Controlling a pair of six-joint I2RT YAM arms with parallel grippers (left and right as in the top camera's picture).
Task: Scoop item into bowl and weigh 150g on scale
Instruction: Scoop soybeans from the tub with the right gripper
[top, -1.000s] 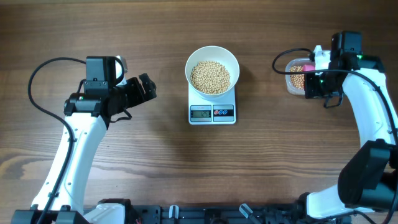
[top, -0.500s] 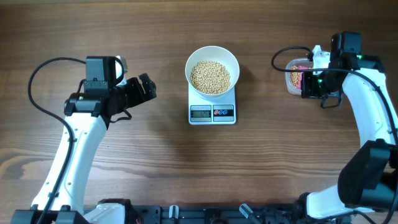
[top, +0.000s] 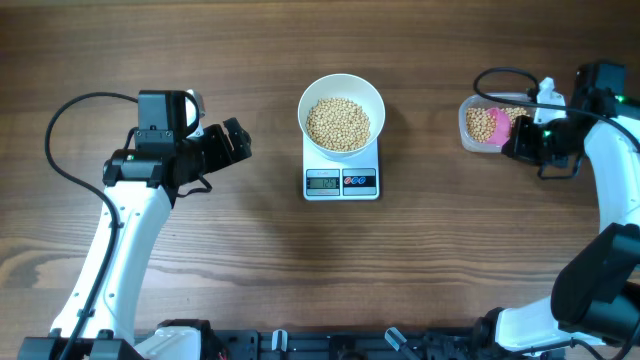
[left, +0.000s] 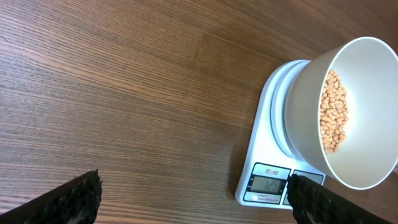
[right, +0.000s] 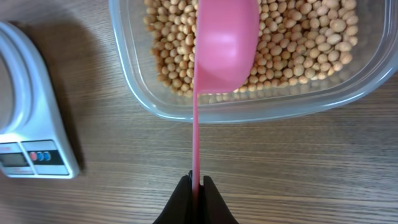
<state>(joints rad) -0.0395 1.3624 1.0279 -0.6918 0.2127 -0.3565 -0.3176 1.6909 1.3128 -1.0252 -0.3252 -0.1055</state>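
The work looks to be between loads: the white bowl (top: 377, 97) sits on the kitchen scale (top: 341, 181) at the centre of the desk (top: 250, 260), toward the scale's 12 o'clock edge, and already holds a good heap of soybeans (top: 338, 123). More soybeans fill the clear plastic tub (top: 466, 128) off at 3 o'clock. The right gripper (right: 197, 184) is clamped tight on the thin handle of the pink scoop (right: 227, 37), whose head hangs over the beans in the tub; the face that shows carries no beans. The left gripper (top: 237, 140) waits at 9 o'clock with its jaws wide apart, holding nothing, its camera trained on the bowl and the scale. The display digits are too small to read with certainty, so how much is lacking cannot be told. The next move likely calls for pushing the scoop head into the beans, lifting it level, carrying it toward 9 o'clock over the bowl and tipping in a small amount while the reading climbs. Compared with a second ago, the right arm has drawn back toward 3 o'clock, uncovering most of the tub and the scoop inside it; the left arm, bowl and scale are unchanged.
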